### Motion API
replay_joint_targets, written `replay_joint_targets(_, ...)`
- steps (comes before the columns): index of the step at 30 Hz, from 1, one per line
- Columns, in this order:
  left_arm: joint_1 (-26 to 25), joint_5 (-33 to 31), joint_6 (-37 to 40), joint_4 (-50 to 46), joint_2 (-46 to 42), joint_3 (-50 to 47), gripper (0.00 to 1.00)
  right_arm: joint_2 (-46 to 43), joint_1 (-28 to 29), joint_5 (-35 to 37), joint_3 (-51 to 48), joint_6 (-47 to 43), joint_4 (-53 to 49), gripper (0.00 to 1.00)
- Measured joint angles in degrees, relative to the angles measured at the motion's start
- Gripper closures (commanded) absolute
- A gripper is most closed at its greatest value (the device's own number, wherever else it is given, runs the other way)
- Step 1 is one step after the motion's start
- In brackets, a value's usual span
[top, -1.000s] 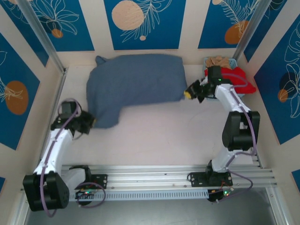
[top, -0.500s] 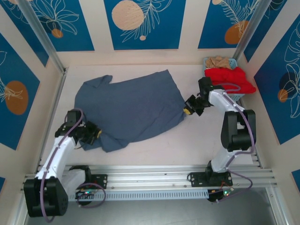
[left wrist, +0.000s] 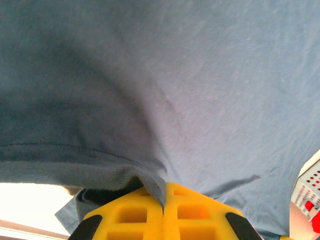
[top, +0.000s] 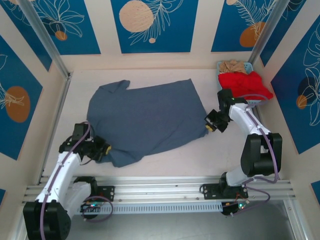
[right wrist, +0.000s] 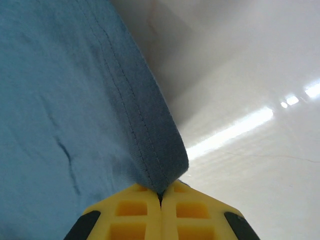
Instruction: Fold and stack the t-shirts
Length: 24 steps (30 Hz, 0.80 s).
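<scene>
The dusty slate-blue soft cloth t-shirt (top: 145, 117) lies spread across the middle of the pale table (top: 200, 155), its collar end toward 10 o'clock. The left gripper (top: 102, 148) is pinched tight on the shirt's corner at 7 o'clock, and the right gripper (top: 210, 126) is clamped on its hem corner at 3 o'clock, the yellow jaws meeting on cloth in both wrist views. At the table's 2 o'clock corner, a bright red cloth t-shirt (top: 245, 84) and a beige cloth t-shirt (top: 232, 66) sit heaped in a light-blue plastic basket (top: 220, 70).

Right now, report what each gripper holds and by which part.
Both hold the slate-blue t-shirt: the left gripper is shut on its near-left corner, the right gripper on the stitched hem at its right corner.
</scene>
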Motion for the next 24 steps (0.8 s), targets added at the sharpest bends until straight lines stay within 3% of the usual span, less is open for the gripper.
replay_joint_targets(13, -4.2, -3.3, -1.0, -2.0, 2.3, -1.2, 1.0, 0.0, 0.0, 4.7, -5.6, 0.2, -1.6, 1.0)
replay_joint_targets(15, -4.3, -5.0, -0.9, -3.7, 1.9, -0.5, 1.0, 0.0, 0.0, 6.0, -5.6, 0.2, -2.2, 0.94)
replay_joint_targets(21, -4.5, -7.9, -0.9, -5.9, 0.7, 0.1, 1.0, -0.7, 0.6, 9.7, -5.7, 1.6, -3.5, 0.61)
replay_joint_targets(24, -4.5, -9.2, -0.9, -6.6, 0.9, 1.3, 1.0, -3.6, 2.2, 12.2, -5.7, 1.6, -4.2, 0.54)
